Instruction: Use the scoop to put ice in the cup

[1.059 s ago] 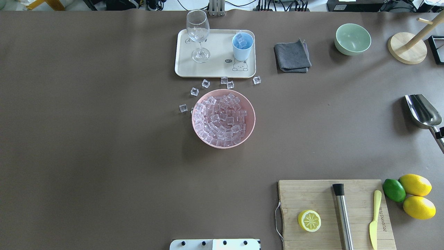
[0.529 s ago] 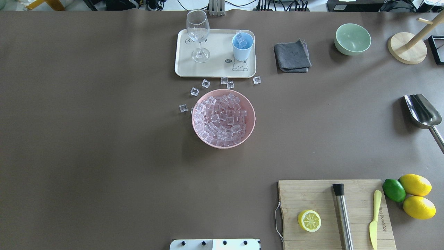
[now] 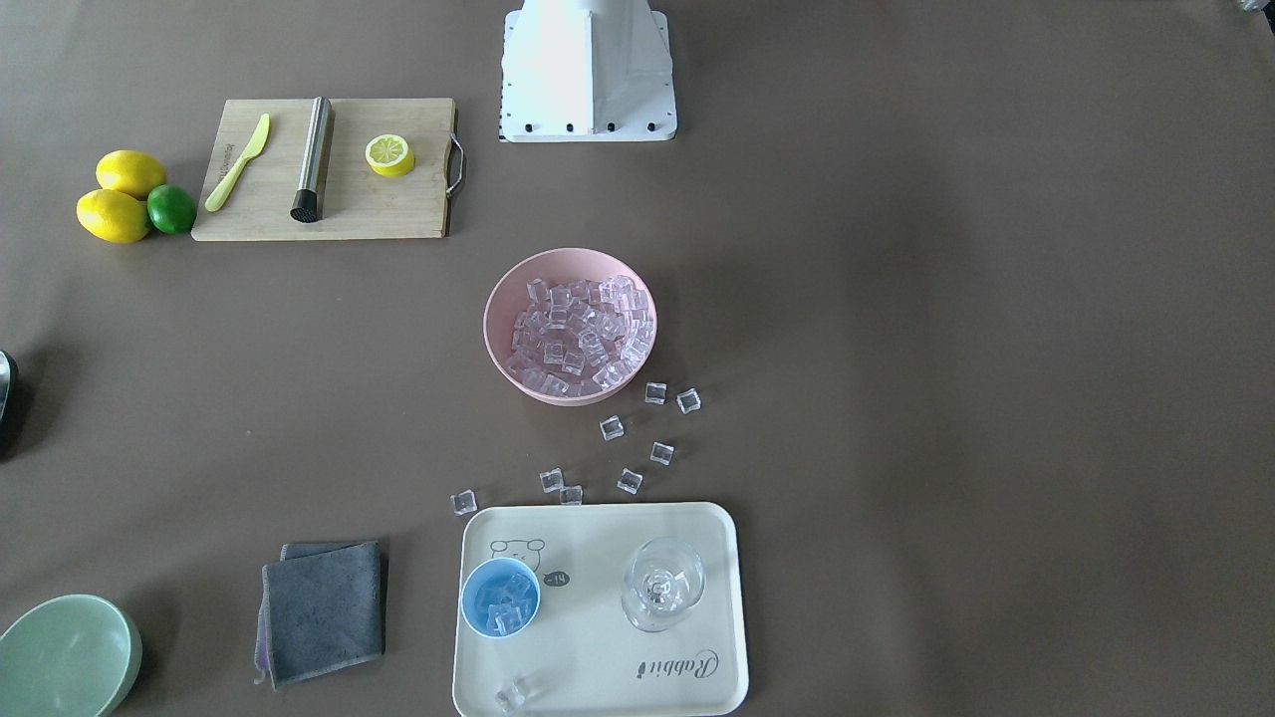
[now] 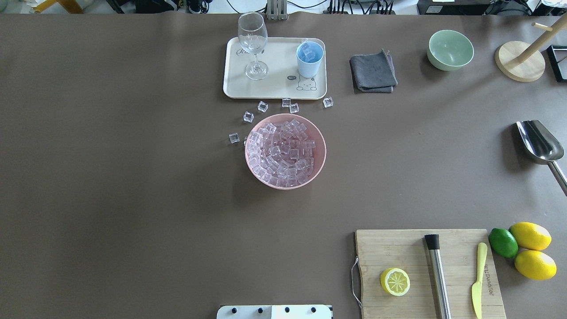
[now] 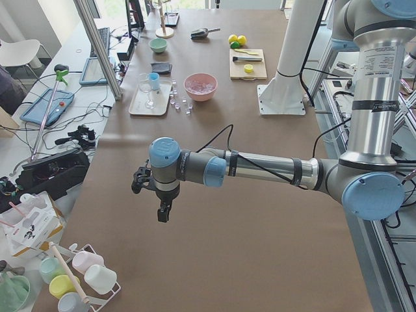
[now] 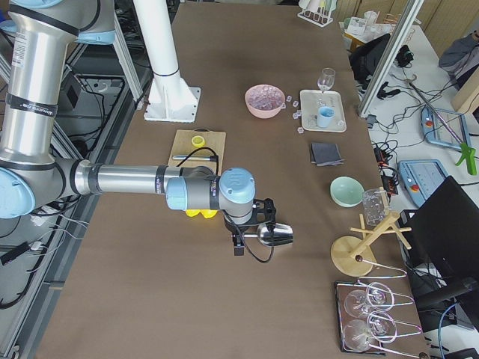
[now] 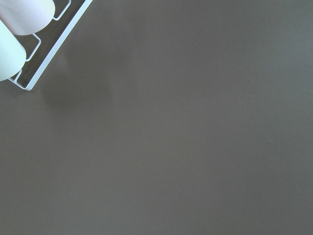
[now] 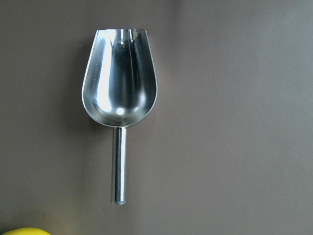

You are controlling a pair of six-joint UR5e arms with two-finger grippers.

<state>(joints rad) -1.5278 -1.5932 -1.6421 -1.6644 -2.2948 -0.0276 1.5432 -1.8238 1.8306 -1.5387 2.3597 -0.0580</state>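
The steel scoop lies empty on the table at the far right, and fills the right wrist view. The light blue cup stands on a cream tray and holds a few ice cubes. Many ice cubes fill a pink bowl, and several loose cubes lie between the bowl and the tray. My right gripper hangs beside the scoop; I cannot tell whether it is open or shut. My left gripper hovers over bare table far from everything; I cannot tell its state either.
A wine glass stands on the tray. A grey cloth, a green bowl and a wooden stand sit at the back right. A cutting board with a lemon half, a steel cylinder and a knife lies front right, beside lemons.
A black part of my right gripper was at the scoop's handle at the overhead view's right edge; it has drawn back out of that view. The scoop has not moved.
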